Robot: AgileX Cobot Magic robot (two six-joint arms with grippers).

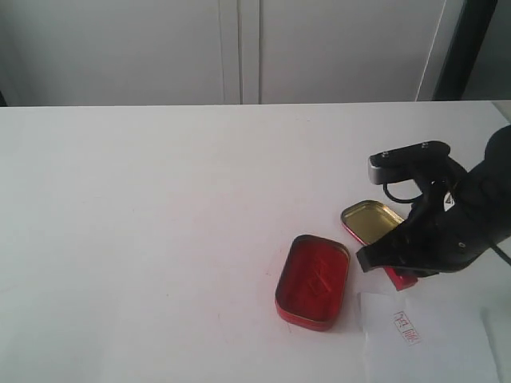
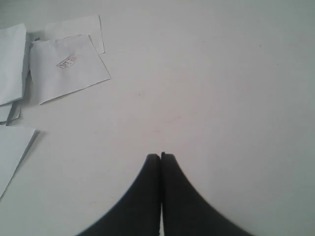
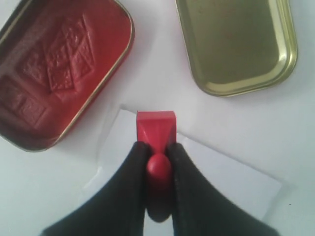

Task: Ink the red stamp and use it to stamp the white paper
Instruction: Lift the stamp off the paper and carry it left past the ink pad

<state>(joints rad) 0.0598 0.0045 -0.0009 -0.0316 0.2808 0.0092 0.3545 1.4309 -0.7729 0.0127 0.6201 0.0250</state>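
Observation:
My right gripper point(image 3: 157, 148) is shut on the knobbed handle of the small red stamp point(image 3: 155, 128). The stamp's square base points down over the far edge of the white paper point(image 3: 224, 179). In the exterior view the stamp point(image 1: 402, 279) shows just under the gripper point(image 1: 393, 270), between the tins and the paper point(image 1: 435, 351), which bears a small red imprint point(image 1: 406, 327). The base does not touch the sheet. The open red ink-pad tin point(image 1: 313, 281) lies left of the stamp. My left gripper point(image 2: 161, 157) is shut and empty over bare table.
The tin's gold lid point(image 1: 371, 221) lies upside down behind the stamp, close to the right arm. In the left wrist view several loose white sheets point(image 2: 66, 66) lie together, one with a red imprint point(image 2: 67, 61). The table's far edge meets a pale wall.

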